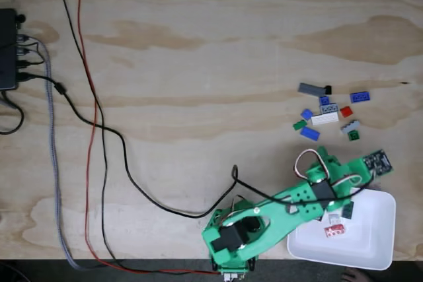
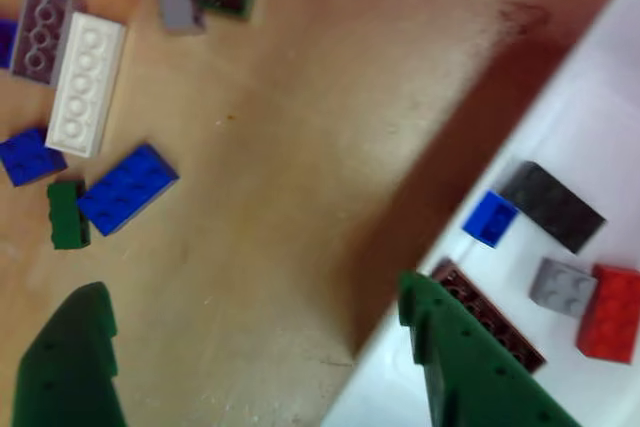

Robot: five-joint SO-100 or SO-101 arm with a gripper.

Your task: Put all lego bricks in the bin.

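On the plywood table (image 1: 198, 64), right side of fixed view, loose lego bricks (image 1: 327, 111) lay clustered: small studded pcs, blue, grey, white, red, green. Bin (image 1: 380, 242), shallow white tray w/ rounded corners, sat bottom right; inside it were red (image 2: 608, 313), grey (image 2: 563, 286), black (image 2: 552, 205), blue (image 2: 490, 218) and brown (image 2: 490, 319) bricks. Green pincer (image 2: 255, 312) stood spread apart, holding nothing, one finger (image 2: 470, 367) over bin edge, other over bare wood. Loose cluster lay well apart from it, up-left in other view.
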